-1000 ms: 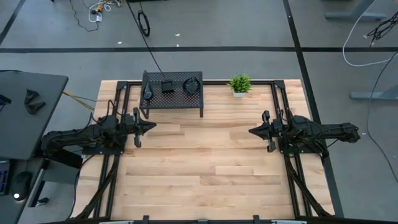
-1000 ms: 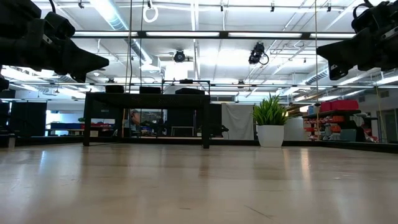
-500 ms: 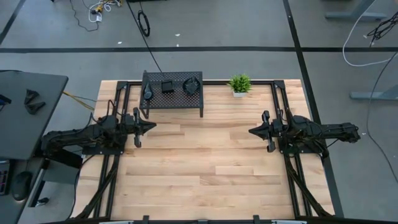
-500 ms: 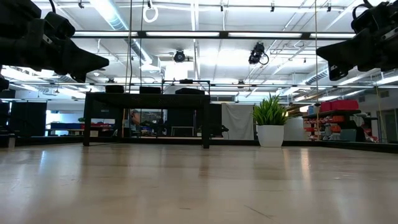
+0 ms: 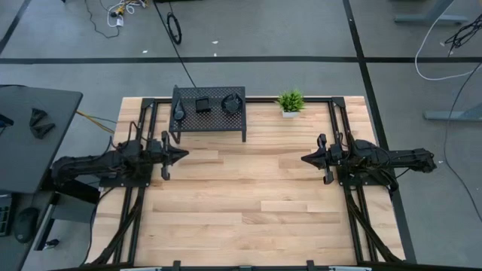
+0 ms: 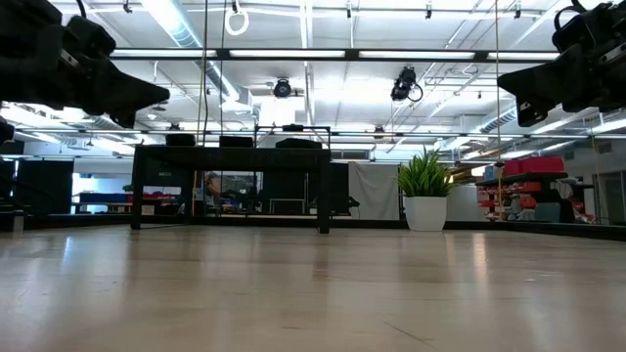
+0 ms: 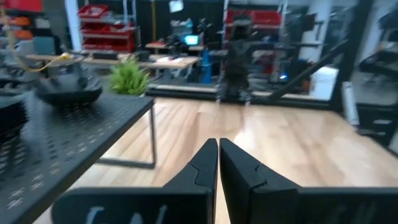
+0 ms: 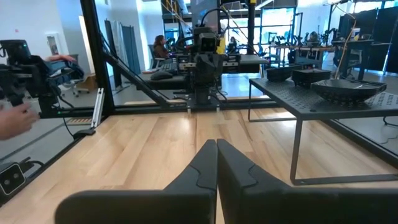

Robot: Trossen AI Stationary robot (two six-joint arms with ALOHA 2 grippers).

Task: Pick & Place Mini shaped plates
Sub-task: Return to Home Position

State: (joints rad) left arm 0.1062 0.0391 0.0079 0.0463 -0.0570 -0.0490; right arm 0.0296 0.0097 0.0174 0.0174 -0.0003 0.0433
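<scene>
At mid-depth of the table [image 5: 241, 218], the left gripper [image 5: 185, 153] is held at 9 o'clock and the right gripper [image 5: 303, 159] at 3 o'clock, tips turned toward each other. Both pairs of jaws are seen pressed together, empty. Farther back, at 11 o'clock, a black perforated rack [image 5: 208, 113] is stood, and the mini shaped plates [image 5: 232, 105] are gathered on its top in three small stacks. A potted plant [image 5: 290, 102] is set near the rack, at 1 o'clock.

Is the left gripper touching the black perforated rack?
Apart. In the left wrist view the left gripper, fingers shut, points over bare table, and the rack stands off to one side with wood between them.
</scene>
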